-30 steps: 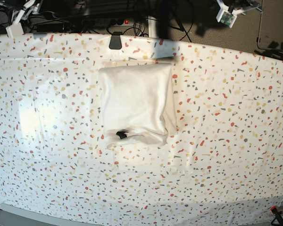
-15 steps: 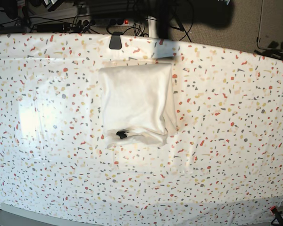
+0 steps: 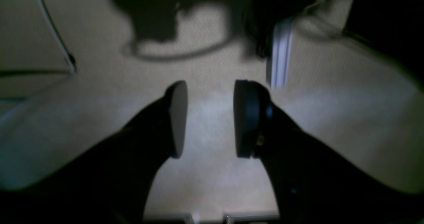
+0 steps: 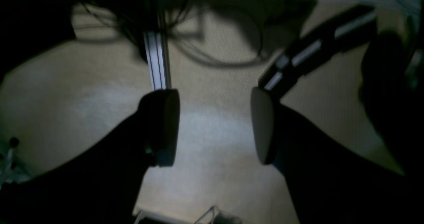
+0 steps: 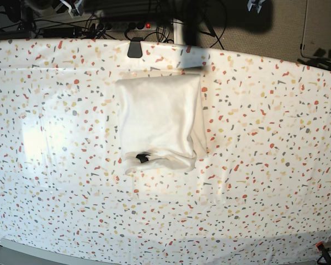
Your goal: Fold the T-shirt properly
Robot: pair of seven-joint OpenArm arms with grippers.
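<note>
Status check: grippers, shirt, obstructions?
Left gripper and right gripper: jaws open, empty, off the table. T-shirt folded on tablecloth. Nothing in the way.

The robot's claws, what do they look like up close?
Both look the same. The left claw and right claw each have two black curved arms ending in flat oval pads, one pad showing pale grey. No stickers or markings show in the dim light.
</note>
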